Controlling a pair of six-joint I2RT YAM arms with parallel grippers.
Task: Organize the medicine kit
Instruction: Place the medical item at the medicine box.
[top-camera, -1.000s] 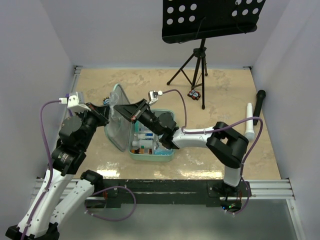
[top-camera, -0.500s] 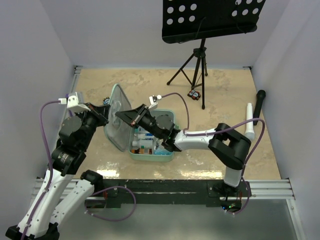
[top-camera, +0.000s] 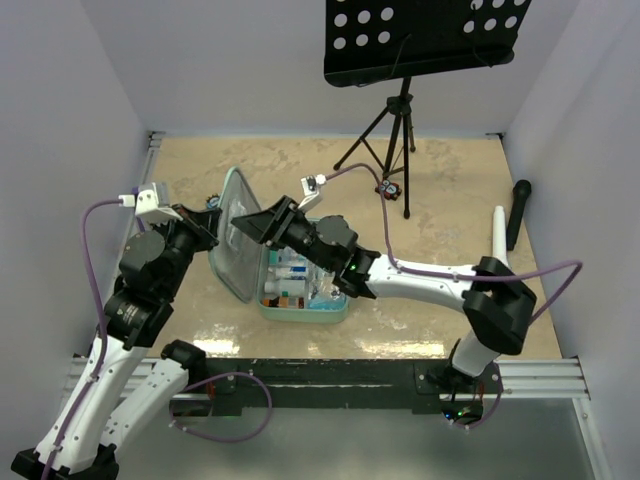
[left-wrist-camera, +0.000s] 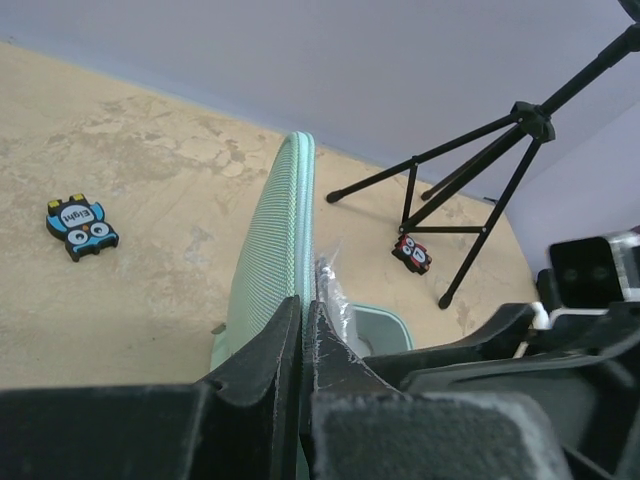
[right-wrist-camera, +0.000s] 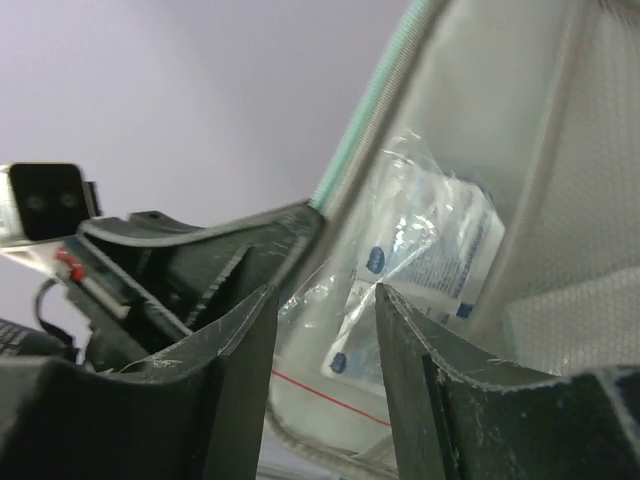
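Note:
The mint-green medicine kit lies open near the middle of the table, with several small boxes and bottles in its base. Its lid stands nearly upright at the left. My left gripper is shut on the lid's edge; in the left wrist view the fingertips pinch the green rim. My right gripper is open at the lid's inner face. In the right wrist view a clear plastic bag with white packets lies against the lid's lining, just beyond my right gripper.
A black music stand on a tripod stands at the back right. A red owl token lies by its feet and a blue one left of the lid. A white tube and a black microphone lie at the right wall.
My right arm's elbow has swung out to the right and its gripper has barely moved at the lid's inner face. My left gripper still holds the lid upright.

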